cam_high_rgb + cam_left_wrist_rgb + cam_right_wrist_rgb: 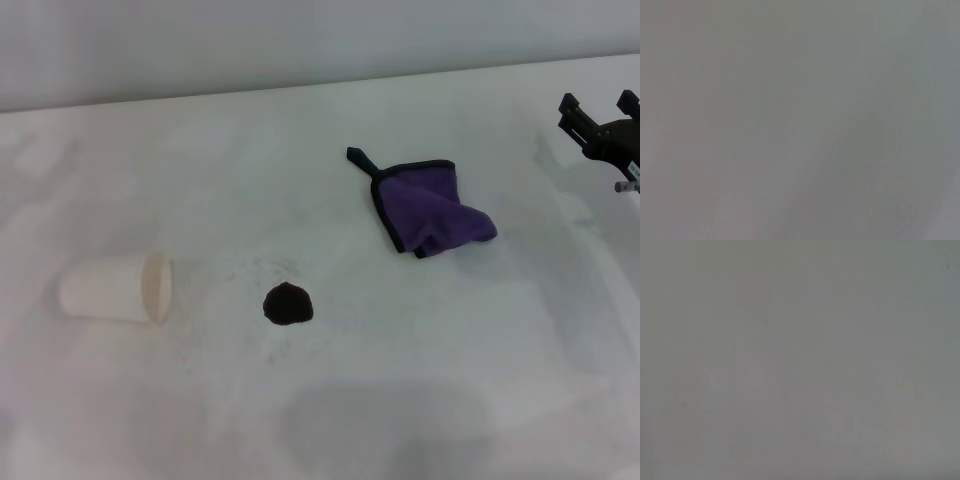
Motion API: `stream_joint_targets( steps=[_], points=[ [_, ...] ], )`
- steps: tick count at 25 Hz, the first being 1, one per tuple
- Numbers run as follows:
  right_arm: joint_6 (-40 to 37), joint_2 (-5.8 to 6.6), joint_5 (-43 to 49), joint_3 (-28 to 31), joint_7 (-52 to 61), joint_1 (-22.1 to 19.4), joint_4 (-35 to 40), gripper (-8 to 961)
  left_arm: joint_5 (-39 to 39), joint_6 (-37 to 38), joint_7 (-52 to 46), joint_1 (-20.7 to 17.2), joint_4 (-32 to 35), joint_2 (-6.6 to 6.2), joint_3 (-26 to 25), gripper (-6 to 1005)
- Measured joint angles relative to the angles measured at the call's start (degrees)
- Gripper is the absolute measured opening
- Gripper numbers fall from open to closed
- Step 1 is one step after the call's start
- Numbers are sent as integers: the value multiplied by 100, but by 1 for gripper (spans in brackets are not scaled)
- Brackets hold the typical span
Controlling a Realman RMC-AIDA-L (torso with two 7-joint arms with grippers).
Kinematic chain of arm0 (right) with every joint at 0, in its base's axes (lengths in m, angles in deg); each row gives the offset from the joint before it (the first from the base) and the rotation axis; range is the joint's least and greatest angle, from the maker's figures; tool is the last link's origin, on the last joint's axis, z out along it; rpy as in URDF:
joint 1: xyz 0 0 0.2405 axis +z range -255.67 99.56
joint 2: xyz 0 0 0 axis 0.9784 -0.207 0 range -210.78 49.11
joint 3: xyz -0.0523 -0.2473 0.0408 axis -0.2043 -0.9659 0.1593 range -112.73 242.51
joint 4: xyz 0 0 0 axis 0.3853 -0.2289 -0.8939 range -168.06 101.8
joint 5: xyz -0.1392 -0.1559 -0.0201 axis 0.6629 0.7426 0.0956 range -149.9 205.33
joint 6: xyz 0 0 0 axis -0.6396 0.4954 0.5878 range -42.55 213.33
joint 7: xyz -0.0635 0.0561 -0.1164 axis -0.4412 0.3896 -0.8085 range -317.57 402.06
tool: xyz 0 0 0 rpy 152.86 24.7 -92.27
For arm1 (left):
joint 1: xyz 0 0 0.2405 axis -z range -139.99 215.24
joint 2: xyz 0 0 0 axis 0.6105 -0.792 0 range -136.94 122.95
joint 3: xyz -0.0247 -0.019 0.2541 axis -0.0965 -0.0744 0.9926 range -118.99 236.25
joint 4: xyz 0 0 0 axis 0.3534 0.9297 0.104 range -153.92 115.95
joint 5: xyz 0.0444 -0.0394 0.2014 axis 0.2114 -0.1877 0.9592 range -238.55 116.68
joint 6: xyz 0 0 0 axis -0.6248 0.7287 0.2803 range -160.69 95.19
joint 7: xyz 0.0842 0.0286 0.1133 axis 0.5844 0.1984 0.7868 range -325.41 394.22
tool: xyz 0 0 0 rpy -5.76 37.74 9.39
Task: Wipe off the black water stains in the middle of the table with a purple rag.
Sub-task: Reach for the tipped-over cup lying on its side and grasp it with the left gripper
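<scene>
Across the whole head view it's basically just the white table (420, 400), with its far edge running along the back and loads of open surface in front and to both sides. So room to move isn't the problem at all. Both wrist views show nothing but plain grey, no help there.

Next biggest thing is the purple rag (432, 212), lying crumpled and folded over itself right of centre, with a dark hanging loop sticking out toward the back. It's well apart from everything else. My worry: it's bunched up, so a pinch could catch just one fold or the loop, and then it'd drag as a limp tail instead of a flat pad and smear the mess wider.

Then the paper cup (116, 288), tipped on its side on the left, mouth facing the spill. It's near enough that a wide sweep to the left could knock it rolling.

The right gripper (603, 112) is at the far right edge, up near the back, holding nothing, with its fingers spread apart as far as I can make out. The left gripper isn't visible anywhere.

Smallest: the black water stains (288, 304), one dark round blot around mid-table, between cup and rag, untouched. Looks wet, so one pass might just streak it.
</scene>
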Motion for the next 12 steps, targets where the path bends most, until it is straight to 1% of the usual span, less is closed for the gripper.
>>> stream_joint_targets(
  steps=[2, 6, 7, 8, 9, 10, 12],
  points=[
    [0, 0, 0, -4, 0, -5, 0, 871, 276, 359, -327, 215, -365, -122, 6, 854],
    [2, -16, -1, -15, 1, -37, -16, 871, 1489, 1084, -930, 746, -1218, -434, 13, 852],
    [2, -16, -1, -16, 1, -40, -26, 871, 1861, 1266, -1062, 885, -1414, -528, 13, 851],
    [2, -17, -1, -18, 0, -40, -34, 871, 2352, 1500, -1116, 1062, -1637, -662, 14, 851],
    [0, -17, -1, -20, 1, -41, -42, 871, 2424, 1529, -1112, 1090, -1670, -680, 15, 851],
    [1, -18, -1, -23, 0, -41, -47, 871, 2771, 1680, -1073, 1226, -1829, -772, 18, 851],
    [1, -18, -1, -27, 1, -42, -52, 871, 3227, 1869, -1003, 1405, -2062, -888, 20, 851]
  ],
)
